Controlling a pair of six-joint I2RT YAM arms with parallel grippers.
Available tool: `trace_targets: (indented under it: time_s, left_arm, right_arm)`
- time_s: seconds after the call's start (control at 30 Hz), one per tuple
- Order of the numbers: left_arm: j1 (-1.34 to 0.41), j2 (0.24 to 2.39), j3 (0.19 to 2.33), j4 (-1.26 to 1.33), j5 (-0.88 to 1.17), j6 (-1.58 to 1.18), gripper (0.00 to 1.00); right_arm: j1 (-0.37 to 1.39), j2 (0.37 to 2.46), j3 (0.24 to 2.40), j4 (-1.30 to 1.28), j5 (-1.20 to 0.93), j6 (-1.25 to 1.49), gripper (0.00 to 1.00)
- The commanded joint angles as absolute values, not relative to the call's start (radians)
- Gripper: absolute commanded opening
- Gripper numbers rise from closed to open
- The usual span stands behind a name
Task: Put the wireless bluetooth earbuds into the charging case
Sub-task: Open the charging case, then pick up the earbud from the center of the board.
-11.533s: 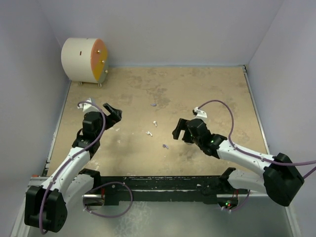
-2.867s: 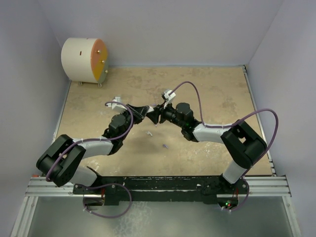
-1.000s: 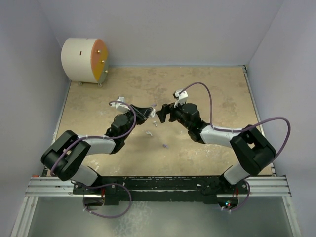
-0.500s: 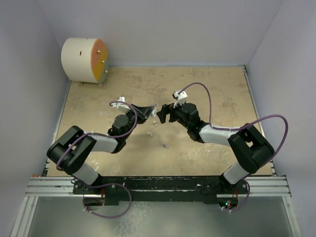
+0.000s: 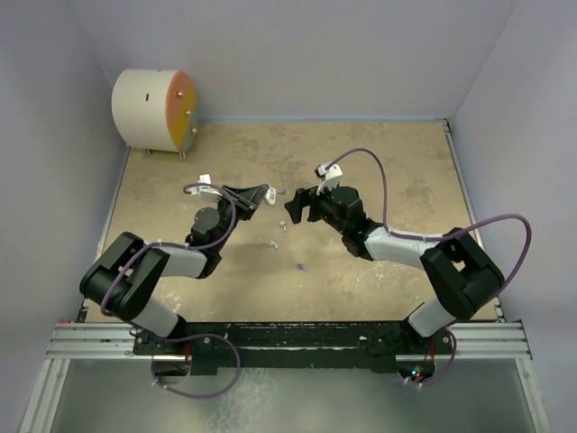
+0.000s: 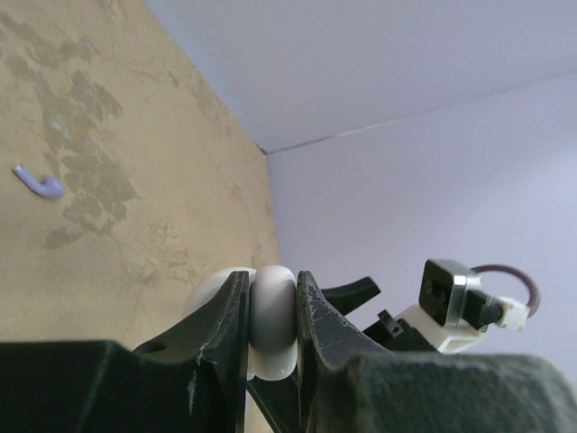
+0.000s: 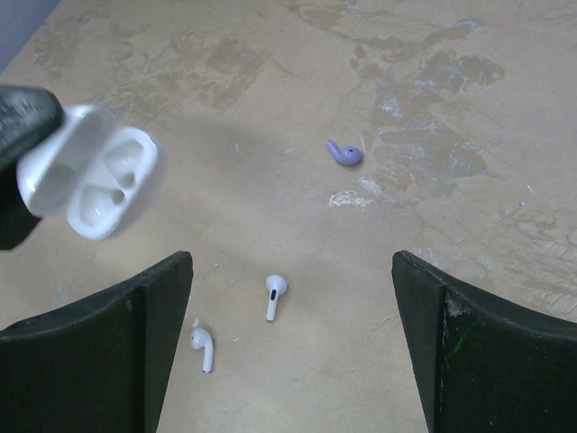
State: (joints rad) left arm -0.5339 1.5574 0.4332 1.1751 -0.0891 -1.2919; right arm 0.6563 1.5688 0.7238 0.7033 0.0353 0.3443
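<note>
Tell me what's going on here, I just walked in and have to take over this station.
The left gripper is shut on the open white charging case, whose two sockets look empty. The right gripper is open and holds nothing, poised above two white earbuds lying on the table. A lilac earbud lies farther off. No earbud is in the case yet.
</note>
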Motion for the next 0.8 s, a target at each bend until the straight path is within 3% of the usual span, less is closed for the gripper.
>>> trace_targets:
  time_s: [0.0, 0.33, 0.5, 0.77]
  left_arm:
    - [-0.425, 1.476, 0.364, 1.308, -0.015, -1.394, 0.00]
    - [-0.272, 1.490, 0.301, 1.423, 0.208, -1.509, 0.00]
    - [-0.223, 1.603, 0.292, 1.600, 0.287, -1.627, 0.00]
    - [-0.218, 1.720, 0.247, 1.708, 0.244, -1.719, 0.00]
  right_arm:
    - [0.663, 1.497, 0.730, 0.704, 0.048, 0.351, 0.93]
    - [0.668, 1.548, 0.762, 0.662, 0.086, 0.258, 0.89]
    - [0.672, 1.561, 0.783, 0.623, 0.107, 0.242, 0.86]
    - [0.683, 1.577, 0.798, 0.600, 0.123, 0.248, 0.83]
